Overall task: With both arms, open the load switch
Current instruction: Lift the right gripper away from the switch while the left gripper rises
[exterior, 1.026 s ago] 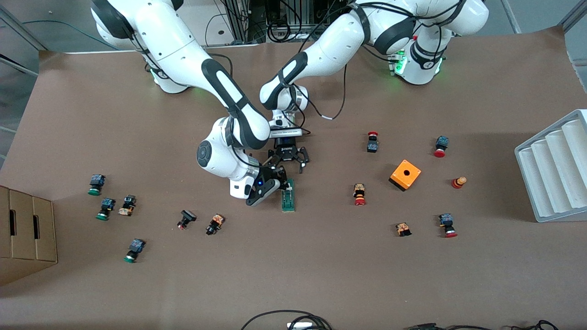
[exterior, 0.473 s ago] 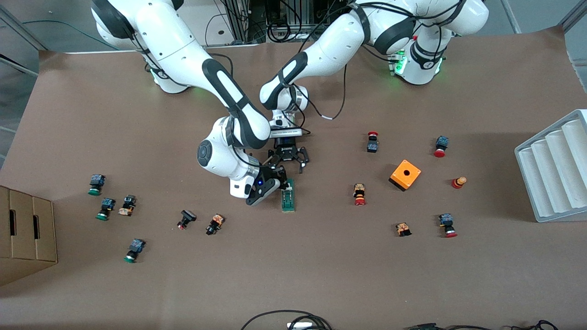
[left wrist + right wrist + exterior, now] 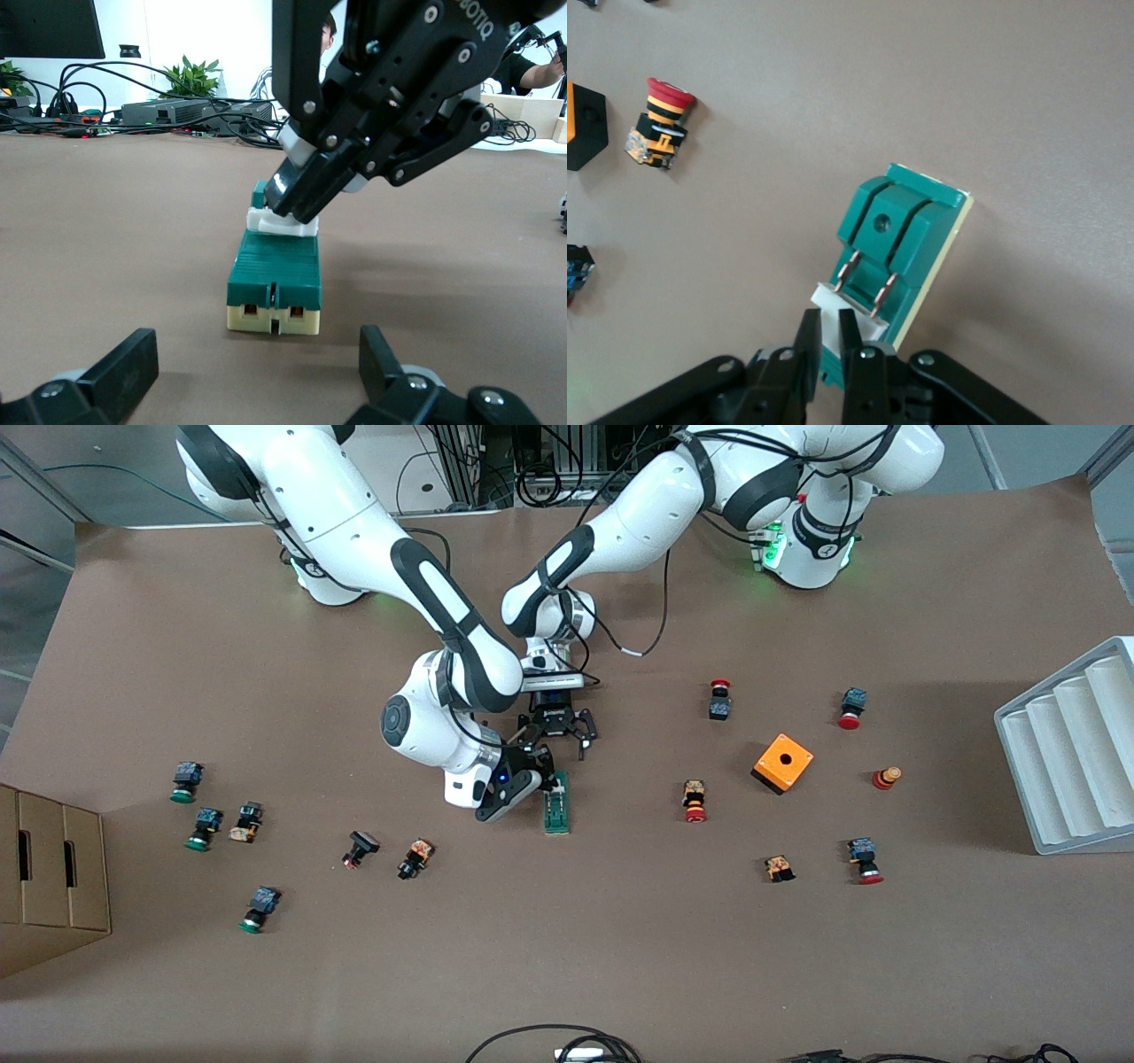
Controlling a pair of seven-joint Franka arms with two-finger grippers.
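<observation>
Load switch (image 3: 556,804): flat on table centre, nearer front camera than both grippers.

Right gripper (image 3: 829,341): fingers nearly together, pinching white tab (image 3: 282,222) at switch's robot-ward end.

Left gripper (image 3: 252,372): fingers spread wide, low, just short of that same end, touching nothing.

Risk: body unbraced, so a pull on tab likely drags or tips whole switch; narrow pinch may slip.

Room: bare table around switch; nearest push button (image 3: 415,857) well apart; grippers crowd each other.

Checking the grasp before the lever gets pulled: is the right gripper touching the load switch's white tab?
Touching. In the left wrist view the right gripper presses its fingertips onto the white tab of the load switch.
</observation>
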